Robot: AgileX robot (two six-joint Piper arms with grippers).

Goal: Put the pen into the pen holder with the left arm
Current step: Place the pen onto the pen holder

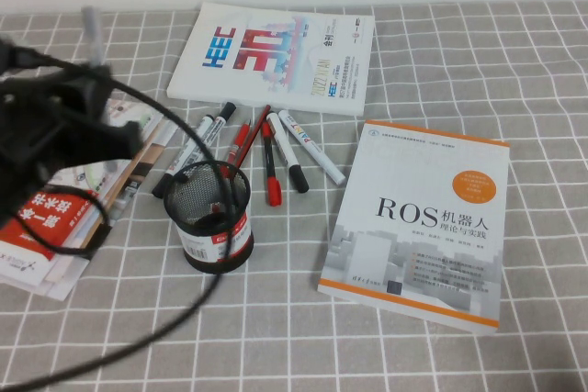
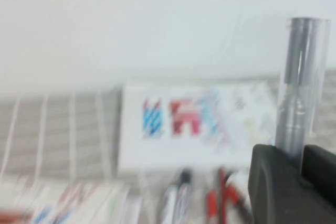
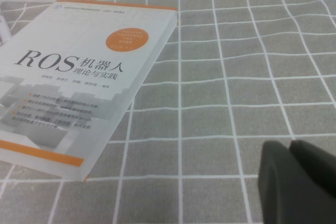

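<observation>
My left gripper (image 1: 90, 75) is raised at the table's left side, shut on the slim silver-grey pen (image 1: 92, 29), which stands upright out of the jaws. In the left wrist view the pen (image 2: 302, 87) rises between the two black fingers (image 2: 275, 187). The black wire-mesh pen holder (image 1: 209, 218) with its red-and-white band stands on the cloth, to the right of and nearer than the gripper, apart from it. My right gripper (image 3: 292, 153) is shut and empty, low over bare checked cloth to the right of the ROS book.
Thick white markers (image 1: 292, 153) and red pens (image 1: 269, 167) lie behind the holder. A white HEC book (image 1: 276, 57) lies at the back, the ROS book (image 1: 418, 222) (image 3: 79, 77) at the right, and a stack of booklets (image 1: 64, 218) under the left arm.
</observation>
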